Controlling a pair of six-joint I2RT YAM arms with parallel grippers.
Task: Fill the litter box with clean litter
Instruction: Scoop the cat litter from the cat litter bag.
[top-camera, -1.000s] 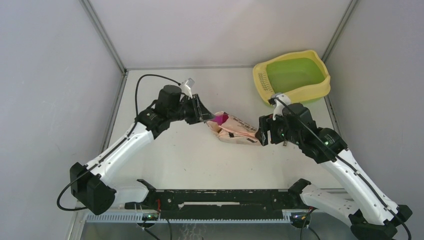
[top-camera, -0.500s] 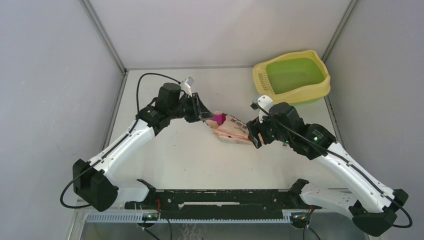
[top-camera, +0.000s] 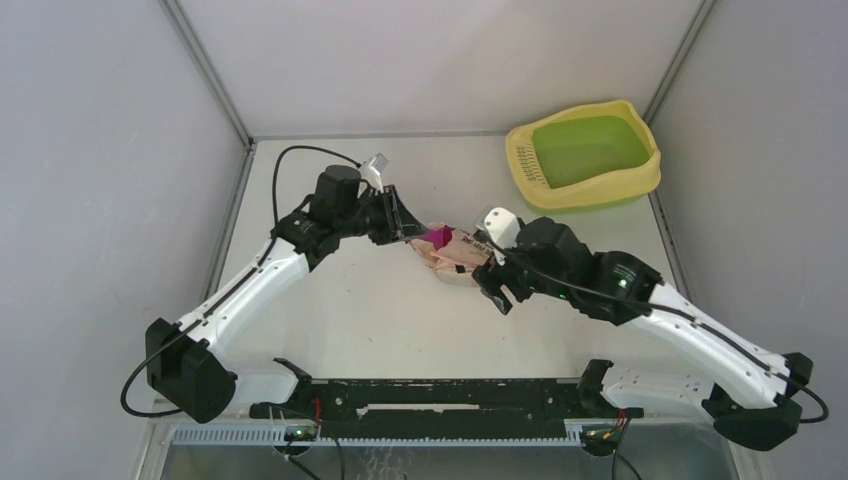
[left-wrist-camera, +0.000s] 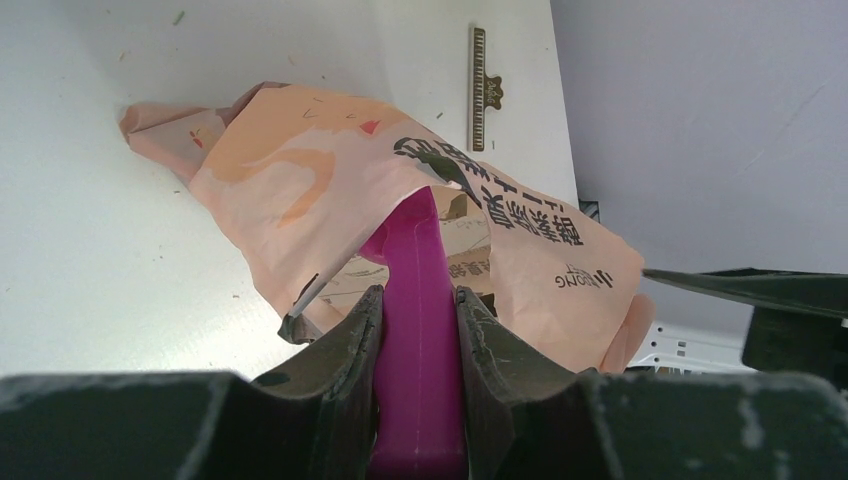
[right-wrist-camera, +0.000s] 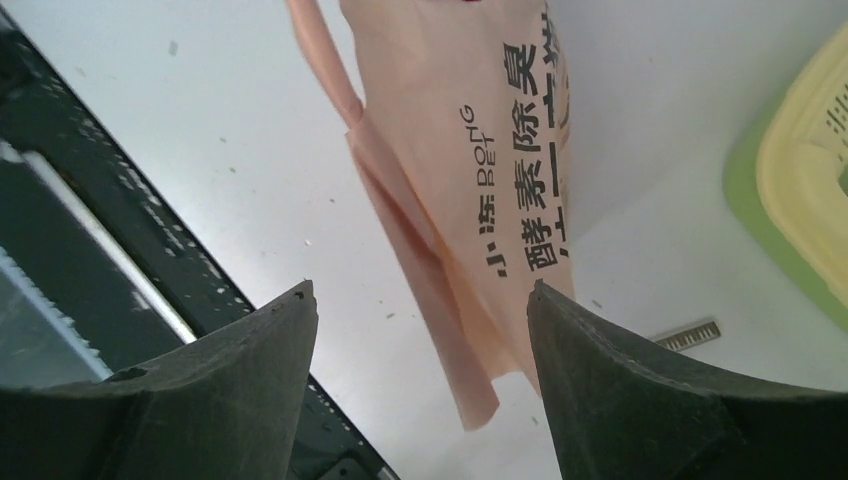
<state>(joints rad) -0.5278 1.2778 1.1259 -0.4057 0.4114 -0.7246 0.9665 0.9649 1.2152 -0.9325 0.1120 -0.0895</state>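
The litter box (top-camera: 640, 183), pale yellow with a green basin, stands at the far right corner; its rim (right-wrist-camera: 800, 170) also shows in the right wrist view. A peach-pink printed bag (top-camera: 462, 260) lies mid-table. My left gripper (top-camera: 405, 225) is shut on the handle of a magenta scoop (left-wrist-camera: 418, 330), whose head is inside the bag's mouth (left-wrist-camera: 300, 190). My right gripper (top-camera: 495, 290) hangs open over the bag's other end (right-wrist-camera: 470, 180), with nothing held. Tiny dark specks of litter (right-wrist-camera: 390, 316) dot the table. None shows in the basin.
A small ruled strip (left-wrist-camera: 478, 88) lies on the table between the bag and the litter box. A black rail (top-camera: 430, 395) runs along the near edge between the arm bases. Grey walls close in both sides.
My right arm has moved a little left over the bag's right end, and its jaws have widened. The left gripper and scoop have stayed put.
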